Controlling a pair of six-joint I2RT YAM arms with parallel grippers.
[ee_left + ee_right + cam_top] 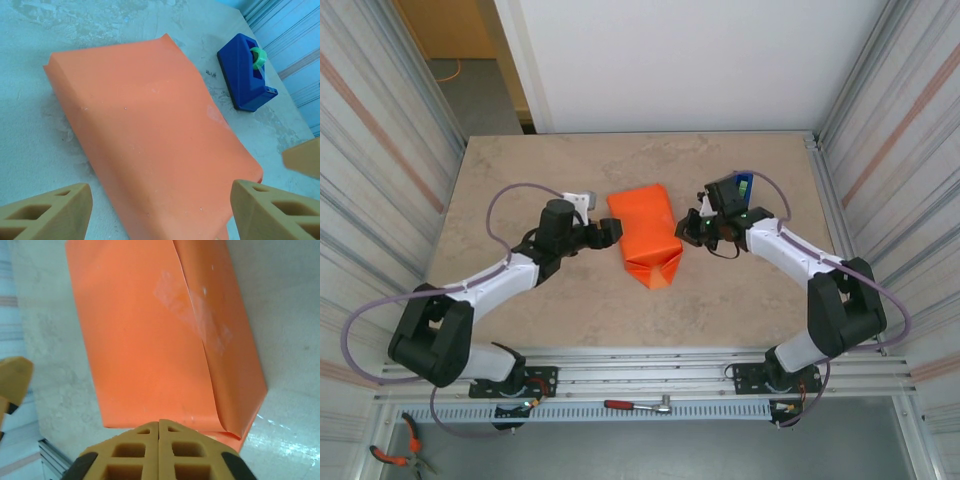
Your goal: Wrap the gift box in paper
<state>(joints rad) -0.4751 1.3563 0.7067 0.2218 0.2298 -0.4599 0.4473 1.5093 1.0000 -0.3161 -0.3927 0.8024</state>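
The orange paper (pixel 645 235) is folded round into a parcel at the middle of the table, and the gift box is hidden inside it. A strip of clear tape (pixel 195 315) holds the seam in the right wrist view. My left gripper (pixel 610 232) is at the parcel's left side. In its own view the left gripper (pixel 161 192) is open, with its fingers (pixel 50 212) standing wide on either side of the paper (pixel 155 135). My right gripper (pixel 688 228) is at the parcel's right side. In its wrist view the right gripper (pixel 159 421) is shut, tips at the paper's (pixel 150 340) near edge, nothing visible between them.
A blue tape dispenser (pixel 245 72) with a green roll stands just behind the right gripper, near the dispenser's spot (pixel 740 185) in the top view. Corrugated walls close both sides. A ratchet (pixel 638 405) and pliers (pixel 395 455) lie below the table's near rail.
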